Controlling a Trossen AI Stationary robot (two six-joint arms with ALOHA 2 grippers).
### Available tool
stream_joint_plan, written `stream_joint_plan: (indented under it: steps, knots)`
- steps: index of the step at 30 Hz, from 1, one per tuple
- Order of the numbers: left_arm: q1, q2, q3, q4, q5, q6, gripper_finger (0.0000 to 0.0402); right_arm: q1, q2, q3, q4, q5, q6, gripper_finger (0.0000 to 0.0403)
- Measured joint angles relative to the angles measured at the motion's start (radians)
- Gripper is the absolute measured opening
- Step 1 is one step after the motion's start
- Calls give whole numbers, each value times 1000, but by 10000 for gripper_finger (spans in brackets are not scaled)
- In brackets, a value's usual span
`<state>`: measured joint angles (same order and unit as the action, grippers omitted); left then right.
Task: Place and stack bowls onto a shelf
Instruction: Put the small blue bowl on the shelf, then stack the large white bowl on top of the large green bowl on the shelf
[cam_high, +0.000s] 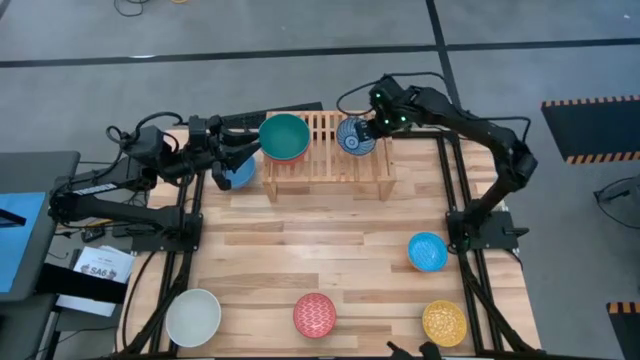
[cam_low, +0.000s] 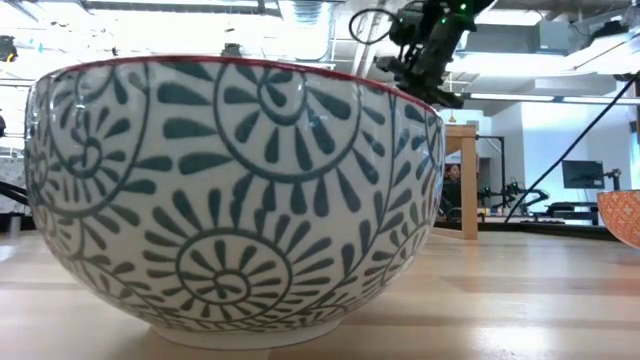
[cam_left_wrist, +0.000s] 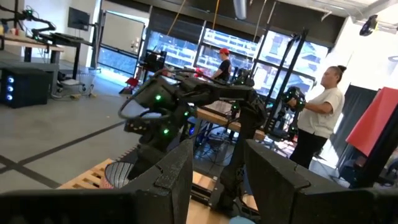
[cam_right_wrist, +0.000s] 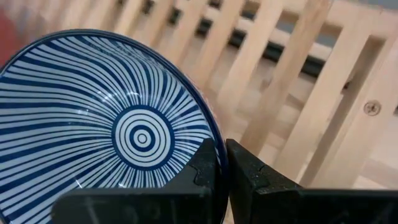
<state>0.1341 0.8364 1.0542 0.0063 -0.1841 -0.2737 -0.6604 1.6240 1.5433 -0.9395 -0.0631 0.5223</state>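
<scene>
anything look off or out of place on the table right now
Nothing spilled or broken. A blue bowl stands beside the shelf, on the table. The right gripper pinches the striped bowl on the shelf.

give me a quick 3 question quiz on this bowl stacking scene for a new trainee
1. True or false: the right gripper is shut on the rim of the striped bowl.
2. Which bowl sits on the red bowl on the shelf? A white, B teal, C yellow.
3. What does the left gripper hold?

Key: 1 true. 2 B, the teal bowl. 3 nothing.
</scene>
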Motion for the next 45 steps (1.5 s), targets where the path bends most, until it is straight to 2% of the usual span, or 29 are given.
stream_joint_plan:
  steps: [5, 11, 27, 31, 37, 41, 45]
  knots:
    - [0, 0, 0, 0, 0, 0, 128, -22, 13, 0, -35, -7, -4, 39]
    - [0, 0, 0, 0, 0, 0, 128, -34, -2, 0, -45, -2, -8, 66]
    - [0, 0, 0, -2, 0, -3, 128, -72, -75, -1, 21, 10, -79, 92]
    - [0, 0, 0, -2, 0, -3, 128, -88, -103, -1, 4, 13, -102, 125]
    - [0, 0, 0, -2, 1, -3, 128, -105, -172, -2, -4, 12, -139, 202]
    - [0, 0, 0, -2, 0, 1, 128, -102, -280, -5, -44, 13, -147, 242]
    - [0, 0, 0, -24, 1, 3, 128, -22, -414, -58, -22, 12, -176, 252]
